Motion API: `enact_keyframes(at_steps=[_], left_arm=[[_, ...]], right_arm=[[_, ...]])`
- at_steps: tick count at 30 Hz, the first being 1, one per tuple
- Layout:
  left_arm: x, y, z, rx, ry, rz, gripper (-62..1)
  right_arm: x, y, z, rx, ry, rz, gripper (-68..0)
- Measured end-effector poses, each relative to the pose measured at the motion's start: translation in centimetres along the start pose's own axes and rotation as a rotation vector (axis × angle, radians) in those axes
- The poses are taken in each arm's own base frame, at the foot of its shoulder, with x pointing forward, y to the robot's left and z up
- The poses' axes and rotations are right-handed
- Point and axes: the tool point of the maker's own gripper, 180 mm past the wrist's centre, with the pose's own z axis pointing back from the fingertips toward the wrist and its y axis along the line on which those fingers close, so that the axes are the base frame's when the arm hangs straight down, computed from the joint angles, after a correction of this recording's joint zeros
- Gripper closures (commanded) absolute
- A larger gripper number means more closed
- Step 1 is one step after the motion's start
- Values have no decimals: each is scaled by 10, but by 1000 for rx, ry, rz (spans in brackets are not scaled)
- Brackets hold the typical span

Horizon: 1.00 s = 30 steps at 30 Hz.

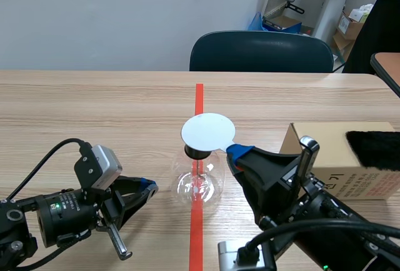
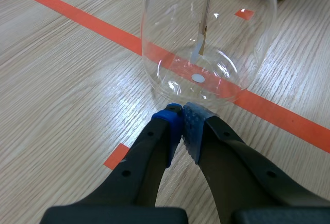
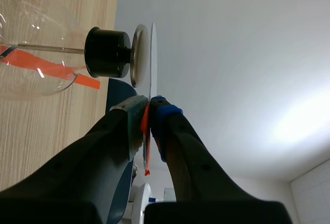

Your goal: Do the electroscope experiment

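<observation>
Right gripper (image 1: 234, 152), in the scene view, pinches the handle tab of the one white disc (image 1: 208, 131) atop the single glass flask (image 1: 199, 185) on the tape line. The left gripper (image 1: 149, 189) lies nearby. One cardboard box (image 1: 331, 158) bears one black fur piece (image 1: 375, 149). Left wrist view: fingertips pressed together, empty, just before the flask. Right wrist view: both pads clamp the disc, beside one black stopper (image 3: 107, 52).

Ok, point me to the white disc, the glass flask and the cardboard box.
white disc (image 1: 207, 130), scene view, centre of top face.
glass flask (image 2: 232, 33), left wrist view, near wall.
cardboard box (image 1: 359, 180), scene view, front face.
</observation>
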Motion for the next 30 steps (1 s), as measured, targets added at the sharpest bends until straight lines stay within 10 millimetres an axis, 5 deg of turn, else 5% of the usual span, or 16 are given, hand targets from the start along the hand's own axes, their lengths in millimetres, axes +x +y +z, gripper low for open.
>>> enact_keyframes(at_steps=[13,30], left_arm=[[0,0,0,0,0,0,-27],[-2,0,0,0,12,0,-27]], right_arm=[[-2,0,0,0,10,0,-11],[-72,0,15,0,409,0,-11]])
